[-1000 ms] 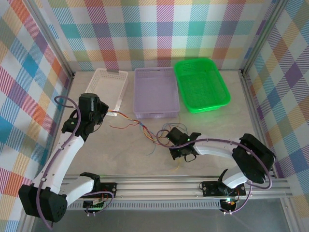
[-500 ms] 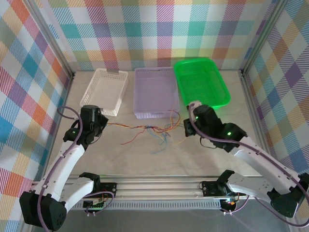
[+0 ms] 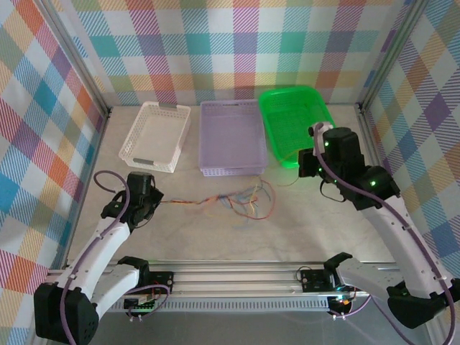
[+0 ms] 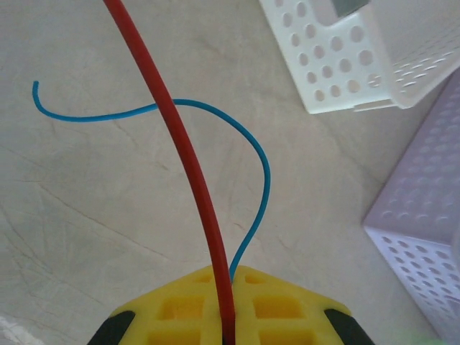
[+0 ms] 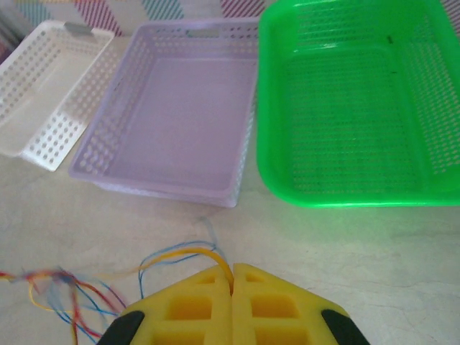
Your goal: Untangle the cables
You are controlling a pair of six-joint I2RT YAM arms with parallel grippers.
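The cables point(image 3: 241, 199) lie as a thin, many-coloured tangle on the table in front of the purple basket. One strand runs left to my left gripper point(image 3: 156, 202). In the left wrist view that gripper point(image 4: 231, 279) is shut on a red cable point(image 4: 181, 144) and a blue cable point(image 4: 253, 147), both coming out between its yellow fingers point(image 4: 287, 309). My right gripper point(image 3: 305, 168) hangs near the green basket's front corner. In the right wrist view it point(image 5: 232, 279) is shut on an orange-yellow cable point(image 5: 183, 253) that leads back to the tangle point(image 5: 65, 291).
Three baskets stand along the back: white point(image 3: 136, 151), purple point(image 3: 205, 136) and green point(image 3: 277, 147). The purple basket's front wall point(image 5: 154, 188) and the green rim point(image 5: 345, 199) lie just beyond the right gripper. Aluminium frame posts and checked walls enclose the table.
The right gripper has swung from the table's middle up and right toward the green basket, drawing a cable out. The left gripper has come nearer and lower, and the tangle has stretched out.
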